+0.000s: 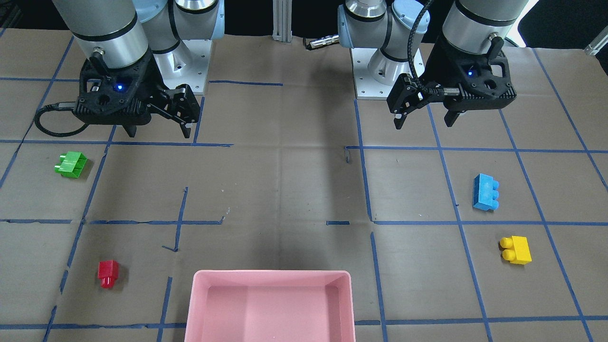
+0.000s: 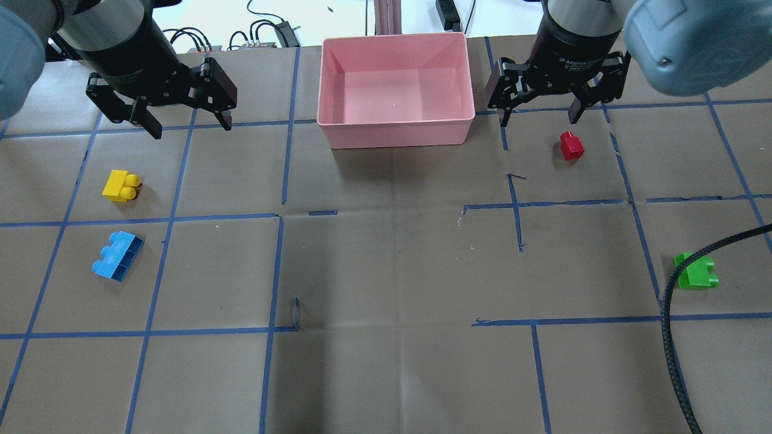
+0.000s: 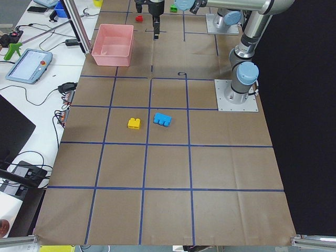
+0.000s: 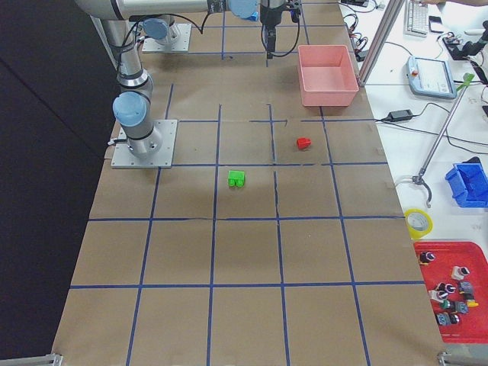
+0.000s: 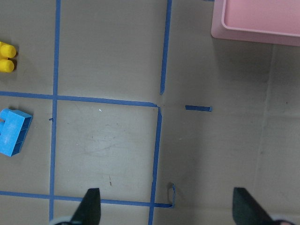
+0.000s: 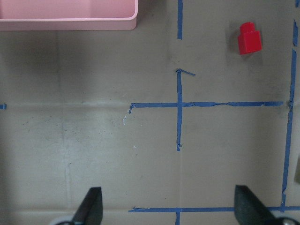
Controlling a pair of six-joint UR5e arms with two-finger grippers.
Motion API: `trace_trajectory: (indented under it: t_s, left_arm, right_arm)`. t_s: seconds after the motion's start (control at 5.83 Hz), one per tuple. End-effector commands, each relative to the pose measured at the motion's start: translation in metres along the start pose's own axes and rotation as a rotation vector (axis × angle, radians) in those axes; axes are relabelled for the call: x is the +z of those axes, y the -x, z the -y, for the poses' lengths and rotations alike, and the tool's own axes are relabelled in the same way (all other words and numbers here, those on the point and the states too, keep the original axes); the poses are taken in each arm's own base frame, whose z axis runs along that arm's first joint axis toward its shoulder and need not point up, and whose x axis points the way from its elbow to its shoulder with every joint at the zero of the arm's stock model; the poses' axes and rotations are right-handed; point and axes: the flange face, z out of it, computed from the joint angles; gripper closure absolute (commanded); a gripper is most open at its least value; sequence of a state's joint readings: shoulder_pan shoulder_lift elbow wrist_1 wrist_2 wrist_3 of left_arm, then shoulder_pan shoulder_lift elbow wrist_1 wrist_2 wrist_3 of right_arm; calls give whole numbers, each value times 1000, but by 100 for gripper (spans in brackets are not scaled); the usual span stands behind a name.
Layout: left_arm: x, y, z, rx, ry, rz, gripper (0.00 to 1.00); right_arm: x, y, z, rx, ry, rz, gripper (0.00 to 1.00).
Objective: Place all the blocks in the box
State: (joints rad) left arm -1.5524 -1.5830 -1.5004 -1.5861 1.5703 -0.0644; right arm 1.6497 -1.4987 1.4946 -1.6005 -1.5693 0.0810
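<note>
Overhead exterior view: left end effector (image 2: pixel 192 128) hangs wide open, empty, over the bench (image 2: pixel 386 271), with the yellow brick (image 2: pixel 120 185) and blue brick (image 2: pixel 117 255) nearby. Right end effector (image 2: pixel 538 119), equally spread and empty, seems just beside the red brick (image 2: pixel 571 146); the green brick (image 2: pixel 696 272) is well apart. The pink box (image 2: pixel 395 129) sits between them.

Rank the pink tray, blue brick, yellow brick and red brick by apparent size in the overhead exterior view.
pink tray
blue brick
yellow brick
red brick, smallest, though it lies farther back
</note>
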Motion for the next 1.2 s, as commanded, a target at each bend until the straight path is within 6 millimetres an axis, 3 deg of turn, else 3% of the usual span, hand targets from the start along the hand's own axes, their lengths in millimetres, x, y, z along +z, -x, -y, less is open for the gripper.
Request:
trace_trajectory:
  t_s: [0.0, 1.03]
  left_arm:
    - [-2, 0, 0, 2, -3, 0, 0]
    - [-2, 4, -4, 40, -3, 4, 0]
  right_arm:
    - [-1, 0, 0, -2, 0, 0, 0]
    - [2, -5, 0, -1, 9, -3, 0]
